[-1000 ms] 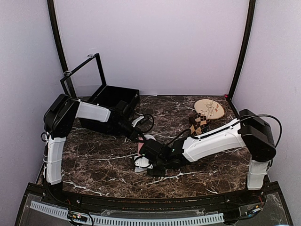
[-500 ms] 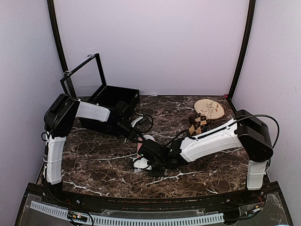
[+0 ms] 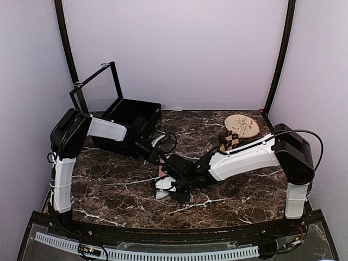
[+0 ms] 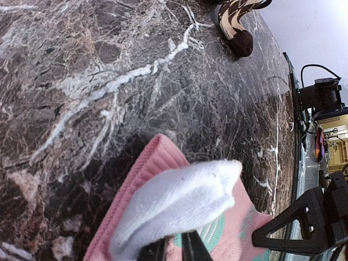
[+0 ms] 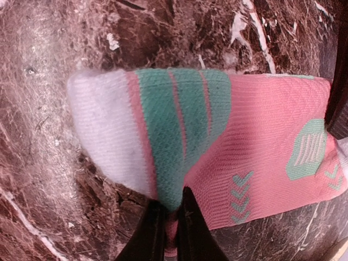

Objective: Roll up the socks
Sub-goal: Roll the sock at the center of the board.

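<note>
— Where is the pink sock found?

— It is laid flat near the middle of the worktop, a little toward the near edge. Green patches and a white end are seen on it.

— How are the left jaws set?

— They are slightly open at a white fold of this sock. In the left wrist view the two fingers are seen a little apart, with the white fabric at their tips.

— And the right jaws?

— They are clenched on the edge of the same sock, where the green stripes meet the white end.

— Where is the argyle sock kept?

— It is placed near the far right corner, just beside the round tan plate and well apart from the pink one. It is partly hidden by the right arm. An open black box is seen at the far left corner.
</note>
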`<action>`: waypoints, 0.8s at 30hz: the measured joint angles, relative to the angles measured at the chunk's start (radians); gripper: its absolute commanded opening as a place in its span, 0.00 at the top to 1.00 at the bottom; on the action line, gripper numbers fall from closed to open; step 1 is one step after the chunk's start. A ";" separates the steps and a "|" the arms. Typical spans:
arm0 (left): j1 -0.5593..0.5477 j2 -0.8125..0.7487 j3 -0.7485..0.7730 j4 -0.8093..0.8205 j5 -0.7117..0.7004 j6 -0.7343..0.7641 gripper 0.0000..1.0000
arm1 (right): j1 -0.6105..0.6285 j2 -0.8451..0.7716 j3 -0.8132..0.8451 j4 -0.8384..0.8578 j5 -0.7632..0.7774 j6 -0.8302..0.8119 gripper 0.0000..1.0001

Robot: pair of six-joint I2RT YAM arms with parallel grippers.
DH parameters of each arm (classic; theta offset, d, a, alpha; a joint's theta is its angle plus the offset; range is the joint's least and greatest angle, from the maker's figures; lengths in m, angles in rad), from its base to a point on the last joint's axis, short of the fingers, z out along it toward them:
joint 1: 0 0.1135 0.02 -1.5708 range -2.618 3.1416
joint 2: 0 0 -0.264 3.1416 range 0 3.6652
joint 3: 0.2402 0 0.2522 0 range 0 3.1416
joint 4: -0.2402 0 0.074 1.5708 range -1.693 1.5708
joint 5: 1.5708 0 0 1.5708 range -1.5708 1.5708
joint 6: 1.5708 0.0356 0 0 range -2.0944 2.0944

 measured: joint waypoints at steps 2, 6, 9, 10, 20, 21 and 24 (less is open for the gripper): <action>0.000 -0.017 -0.026 0.023 0.008 -0.021 0.77 | -0.014 0.000 0.009 -0.014 -0.037 0.017 0.92; 0.001 -0.070 -0.074 0.058 -0.002 -0.059 0.75 | -0.049 0.000 0.035 -0.057 -0.128 0.050 0.93; 0.002 -0.111 -0.102 0.090 -0.014 -0.089 0.71 | -0.073 0.000 0.059 -0.092 -0.191 0.071 0.93; 0.002 -0.123 -0.110 0.100 -0.018 -0.096 0.70 | -0.079 0.001 0.064 -0.100 -0.211 0.077 0.93; 0.016 -0.301 -0.274 0.262 -0.064 -0.198 0.69 | -0.135 0.033 0.130 -0.183 -0.419 0.129 0.93; 0.016 -0.320 -0.303 0.282 -0.071 -0.209 0.69 | -0.141 0.037 0.137 -0.190 -0.438 0.133 0.93; 0.017 -0.386 -0.412 0.350 -0.110 -0.249 0.69 | -0.162 0.053 0.161 -0.211 -0.505 0.148 0.93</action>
